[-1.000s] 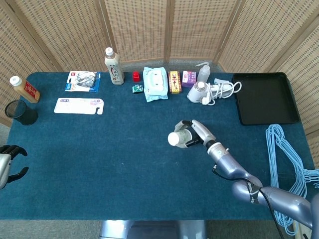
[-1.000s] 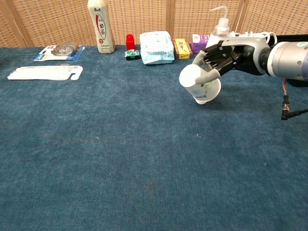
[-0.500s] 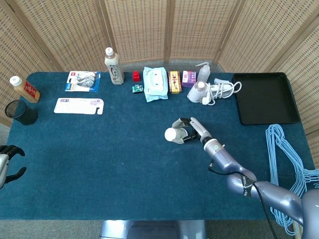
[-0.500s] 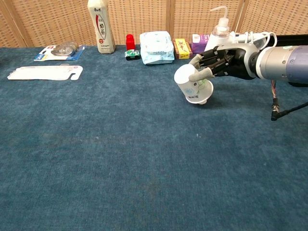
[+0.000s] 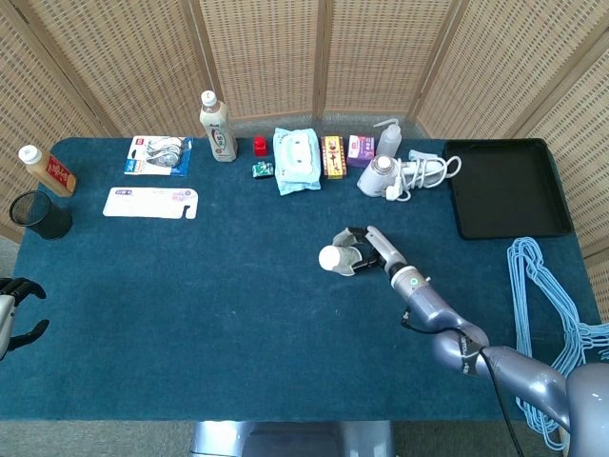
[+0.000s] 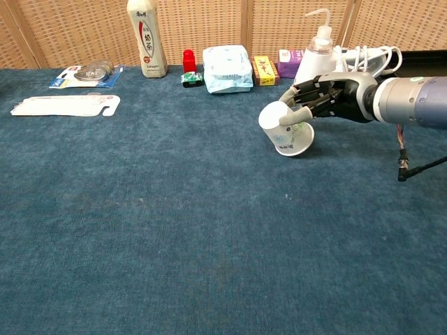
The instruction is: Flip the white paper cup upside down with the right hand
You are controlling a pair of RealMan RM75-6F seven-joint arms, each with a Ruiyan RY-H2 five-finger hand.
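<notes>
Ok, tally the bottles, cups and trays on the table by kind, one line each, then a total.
Bottles: 3 (tall white drink bottle, brown-labelled bottle, spout squeeze bottle)
Cups: 2 (white paper cup held by the right hand, black mesh cup)
Trays: 1 (black tray)
Total: 6

Cup (image 6: 286,132) in right hand (image 6: 325,98), mid-table — seemingly before the wipes pack (image 6: 227,68).
</notes>
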